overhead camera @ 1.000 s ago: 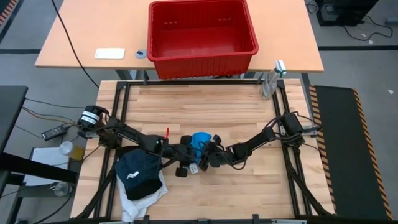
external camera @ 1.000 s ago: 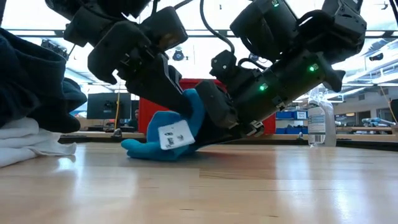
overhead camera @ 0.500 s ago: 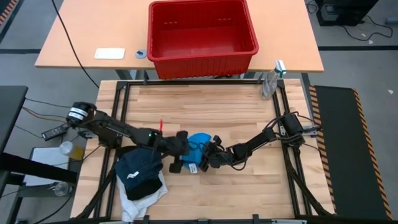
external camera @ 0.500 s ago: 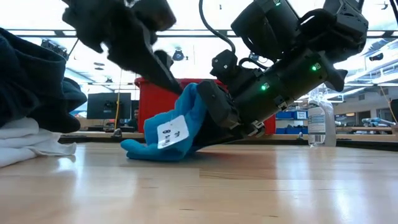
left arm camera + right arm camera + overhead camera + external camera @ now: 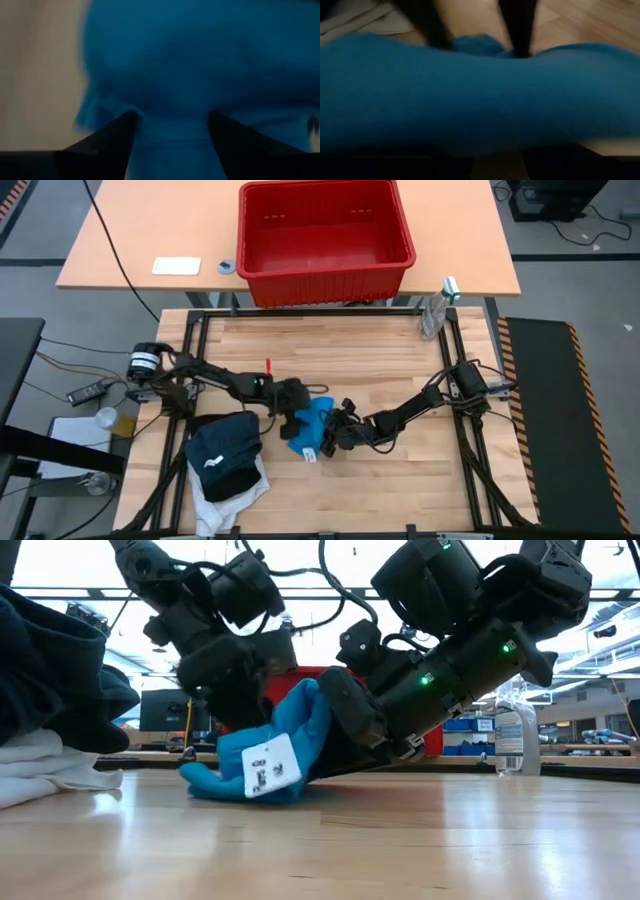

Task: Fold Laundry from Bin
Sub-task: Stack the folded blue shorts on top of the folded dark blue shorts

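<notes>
The small bright blue garment lies bunched mid-table, its lower edge on the wood and a white tag on its near face. My right gripper is part open at its right side. My left gripper is open at the garment's far-left side, its two fingers astride a ridge of blue cloth. A dark navy garment lies on a white one at the near-left corner. The red bin stands on the far table. My left gripper's open fingers stand on either side of a bunched part of the blue garment; I cannot tell whether they touch it. My right gripper holds the blue garment's right side, coming in low on a slant from the table's right. Its own body hides the fingertips. The cloth rises from the hold and drapes leftward, its bottom on the table.
A clear bottle stands at the table's far right corner. A white card and a small round thing lie on the far table left of the bin. Bare wood shows near and far of the arms.
My left gripper has let go of the blue garment's top and opened, come down, and gone toward the far edge round the garment's left side. The garment's left end has slumped a little toward the left, its tag now lower. My right gripper has kept its hold.
</notes>
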Available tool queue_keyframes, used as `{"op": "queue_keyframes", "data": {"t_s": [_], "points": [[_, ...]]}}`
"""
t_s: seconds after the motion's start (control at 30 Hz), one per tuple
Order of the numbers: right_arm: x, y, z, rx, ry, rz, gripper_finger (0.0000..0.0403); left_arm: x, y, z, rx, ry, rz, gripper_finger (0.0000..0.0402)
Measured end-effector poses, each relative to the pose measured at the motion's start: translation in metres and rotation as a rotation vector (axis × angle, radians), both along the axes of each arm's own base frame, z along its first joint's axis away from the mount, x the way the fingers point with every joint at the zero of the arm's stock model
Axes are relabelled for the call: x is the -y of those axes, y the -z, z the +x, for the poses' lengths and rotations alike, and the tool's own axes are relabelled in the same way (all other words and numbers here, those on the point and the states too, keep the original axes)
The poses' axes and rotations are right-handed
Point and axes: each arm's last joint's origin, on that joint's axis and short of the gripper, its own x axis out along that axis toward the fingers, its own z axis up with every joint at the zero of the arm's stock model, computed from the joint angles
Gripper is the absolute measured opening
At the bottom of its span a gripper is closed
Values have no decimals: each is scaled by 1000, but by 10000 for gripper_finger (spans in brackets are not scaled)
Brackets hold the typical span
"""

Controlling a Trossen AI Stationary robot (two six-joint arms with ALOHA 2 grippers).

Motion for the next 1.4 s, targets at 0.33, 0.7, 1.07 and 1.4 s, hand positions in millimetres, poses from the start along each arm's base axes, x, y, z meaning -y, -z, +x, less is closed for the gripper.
{"op": "queue_keyframes", "data": {"t_s": [0.33, 0.7, 1.07, 1.4], "points": [[3, -2, 3, 4, -50, -3, 148, 19, -3, 8, 95, 78, 3, 252], [-1, -8, 8, 69, -178, 51, 148, 22, -7, 8, 110, 90, -20, 248], [-8, -31, 13, 207, -325, 167, 148, 29, -36, 2, 108, 101, -16, 247], [-8, -53, 12, 266, -332, 194, 131, 34, -81, 16, 19, 124, 15, 247]]}}
